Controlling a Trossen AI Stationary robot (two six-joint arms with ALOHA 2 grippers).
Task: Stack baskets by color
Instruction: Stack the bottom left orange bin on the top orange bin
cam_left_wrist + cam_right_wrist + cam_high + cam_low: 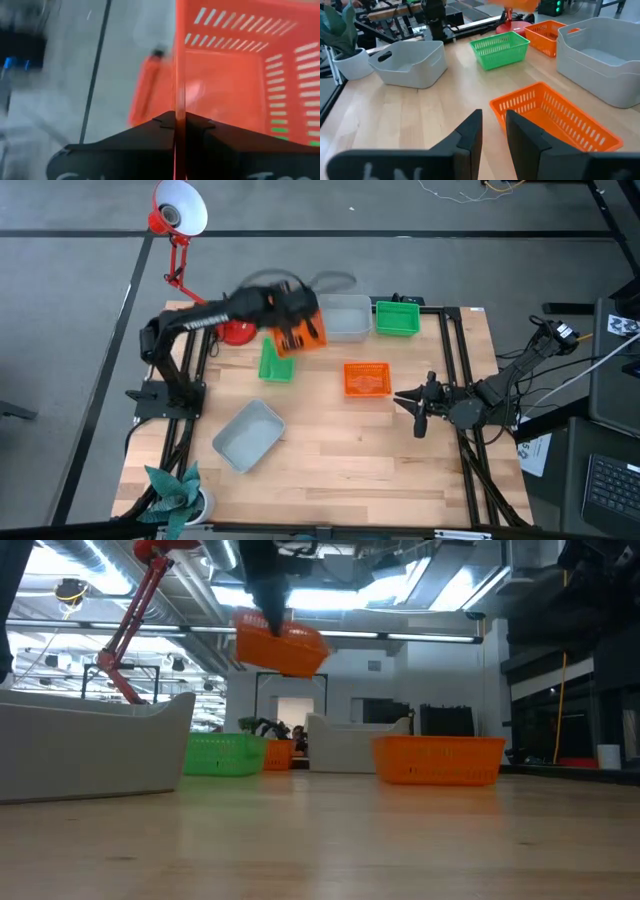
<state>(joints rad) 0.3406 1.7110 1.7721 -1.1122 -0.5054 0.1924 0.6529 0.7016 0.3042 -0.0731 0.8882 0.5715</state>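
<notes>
My left gripper (288, 318) is shut on an orange mesh basket (305, 333) and holds it in the air over the table's far left part. In the low view this basket (282, 645) hangs tilted above the others. On the table rest a green basket (277, 363), a second orange basket (366, 378), a pale grey basket (247, 435) near the front, another grey basket (345, 318) and a green basket (397, 318) at the far edge. A third orange basket (547, 32) stands behind the green one. My right gripper (420, 408) waits at the right, slightly open and holding nothing. My left gripper pinches one wall of the orange basket at its rim (176, 102), with one finger inside the basket and one outside. The fingers come slanting down from the table's left. The basket is lifted clear of the table and hangs tilted, its open side toward the wrist camera.
A red desk lamp (178, 210) leans over the far left corner, its round base (236, 333) beside the lifted basket. A potted plant (178, 492) stands at the near left corner. Bare wood lies in the table's near middle (360, 460).
</notes>
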